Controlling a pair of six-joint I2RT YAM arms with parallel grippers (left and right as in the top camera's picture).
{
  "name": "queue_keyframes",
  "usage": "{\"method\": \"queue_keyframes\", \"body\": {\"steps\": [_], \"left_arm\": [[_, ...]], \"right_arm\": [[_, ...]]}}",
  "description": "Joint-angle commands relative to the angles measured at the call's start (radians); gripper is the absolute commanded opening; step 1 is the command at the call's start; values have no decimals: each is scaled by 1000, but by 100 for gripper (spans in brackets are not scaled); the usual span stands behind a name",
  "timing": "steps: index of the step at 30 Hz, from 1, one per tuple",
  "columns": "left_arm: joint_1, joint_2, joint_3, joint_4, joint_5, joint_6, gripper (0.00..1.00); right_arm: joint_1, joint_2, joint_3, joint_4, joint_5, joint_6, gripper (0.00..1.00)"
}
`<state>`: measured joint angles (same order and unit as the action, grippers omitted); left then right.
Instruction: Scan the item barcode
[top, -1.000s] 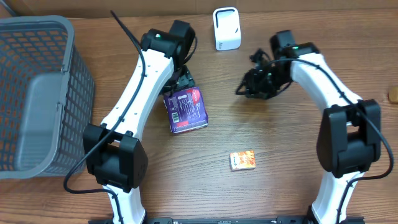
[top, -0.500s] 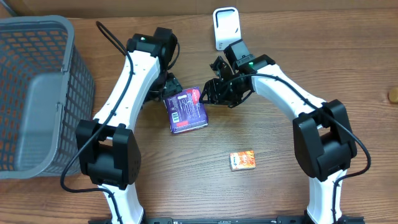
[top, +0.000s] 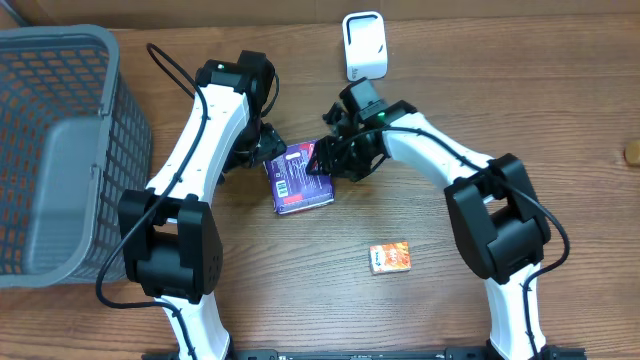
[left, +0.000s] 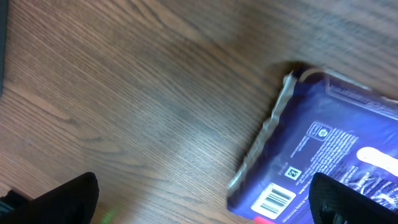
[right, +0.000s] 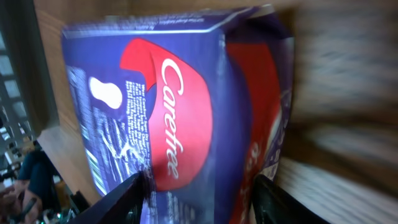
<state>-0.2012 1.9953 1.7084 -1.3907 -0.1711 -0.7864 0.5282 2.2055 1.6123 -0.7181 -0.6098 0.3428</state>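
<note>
In the right wrist view, motion blur is washing out the right side of the frame. The lower end of the purple package (right: 180, 106) is running out of frame between the fingers (right: 127, 199) of the right claw (right: 200, 199). The fingers are flanking the package; whether they are pressing on it cannot be told.

In the left wrist view, the frame edge is cutting off the package at the right. Only the tips of the left claw (left: 205, 208) are showing, in the lower corners, standing wide apart.

The barcode (left: 273, 200) is showing clearly in this view. The right wrist view is showing instead a red panel lettered "Carefree".

The overhead view is showing the package lying on the table (top: 450, 300) at centre frame, below the white scanner (top: 362, 45).
</note>
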Motion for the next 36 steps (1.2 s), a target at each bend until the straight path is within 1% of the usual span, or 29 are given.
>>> {"method": "queue_keyframes", "body": {"steps": [1, 5, 7, 11, 14, 16, 20, 23, 26, 30, 33, 34, 35, 36], "left_arm": [[-1, -21, -31, 2, 5, -21, 100], [-1, -21, -53, 8, 5, -21, 100], [-1, -21, -53, 8, 5, -21, 100], [-1, -21, -53, 10, 5, -21, 100], [-1, -21, -53, 15, 5, -21, 100], [-1, -21, -53, 20, 5, -21, 100], [-1, -21, -53, 31, 7, -21, 100], [-2, -21, -53, 39, 17, -21, 100], [-2, -21, -53, 66, 89, -16, 100], [-3, -21, -53, 135, 208, 97, 100], [-3, -21, -53, 154, 224, 114, 100], [-3, -21, -53, 154, 224, 114, 100], [-3, -21, -53, 153, 224, 114, 100], [-3, -21, -53, 151, 224, 114, 100]], "right_arm": [[6, 36, 18, 6, -12, 10, 45], [-8, 35, 18, 5, 6, 10, 13], [-27, 35, 18, -3, 6, 10, 4], [-83, 26, 33, -50, 7, -3, 4], [-130, 7, 53, -105, 50, -11, 4], [-159, -11, 71, -146, 92, -39, 4], [-204, -58, 114, -248, 254, -40, 4], [-221, -81, 141, -317, 328, -40, 4], [-214, -89, 145, -372, 324, -60, 4], [-188, -89, 143, -381, 264, -113, 4], [-178, -89, 143, -385, 265, -113, 4], [-177, -89, 143, -388, 265, -114, 9], [-177, -89, 143, -395, 264, -129, 17], [-177, -89, 144, -407, 266, -153, 31]]}}
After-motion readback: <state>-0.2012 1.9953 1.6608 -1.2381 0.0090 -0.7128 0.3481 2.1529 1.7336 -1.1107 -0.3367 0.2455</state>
